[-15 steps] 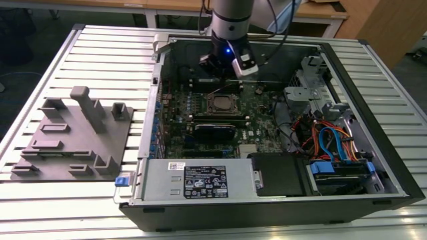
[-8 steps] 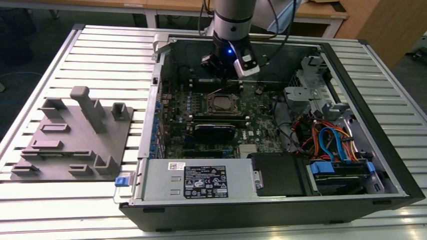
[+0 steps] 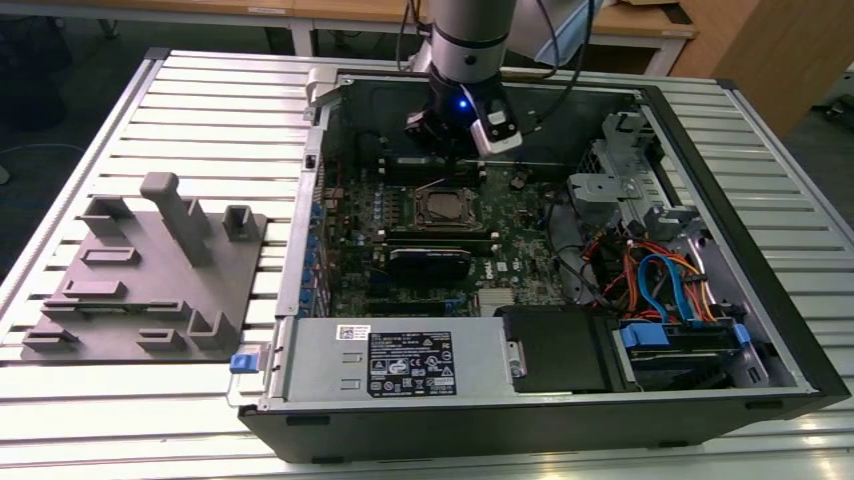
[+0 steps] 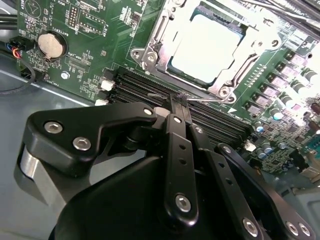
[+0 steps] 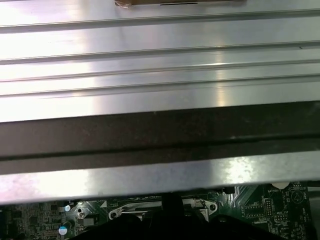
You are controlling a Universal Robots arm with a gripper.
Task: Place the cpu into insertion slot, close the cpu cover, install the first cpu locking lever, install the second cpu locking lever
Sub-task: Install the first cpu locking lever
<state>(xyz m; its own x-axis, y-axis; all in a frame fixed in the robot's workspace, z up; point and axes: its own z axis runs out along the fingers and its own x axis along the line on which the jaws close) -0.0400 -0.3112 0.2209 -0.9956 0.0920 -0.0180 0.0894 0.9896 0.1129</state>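
Your pincer is pinched narrow, tips at the cpu cover edge beside the memory slots. The cpu sits in the insertion slot (cover frame down around it). The case wall stands close by.

Exterior view: even room light, case dim inside. Second wrist view: glare whites out cpu top. First wrist view: v. strong glare on table.

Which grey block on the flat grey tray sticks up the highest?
The one long post on the grey tray, in the exterior view. It rises far above the short, stubby blocks around it.
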